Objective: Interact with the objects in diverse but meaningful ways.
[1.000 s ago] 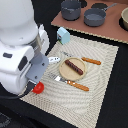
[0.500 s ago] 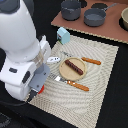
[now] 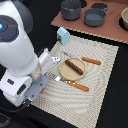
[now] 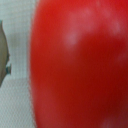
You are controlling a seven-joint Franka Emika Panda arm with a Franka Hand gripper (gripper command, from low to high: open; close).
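Now the arm has swung lower over the mat's near left corner, so the tomato fills the wrist view, ready for grabbing. I cannot tell how the jaws stand.

Glossy smooth red tomato; woven cloth-like mat; matt grey pots; wooden-looking plate.

Layout on the desk. A mat carries a plate with the sausage on it. Cutlery pieces lie beside the plate: one toward the exterior view's right, another in front. The small carton stands at the mat's far edge. Two pots sit behind on a board. The tomato lies close under the wrist camera.
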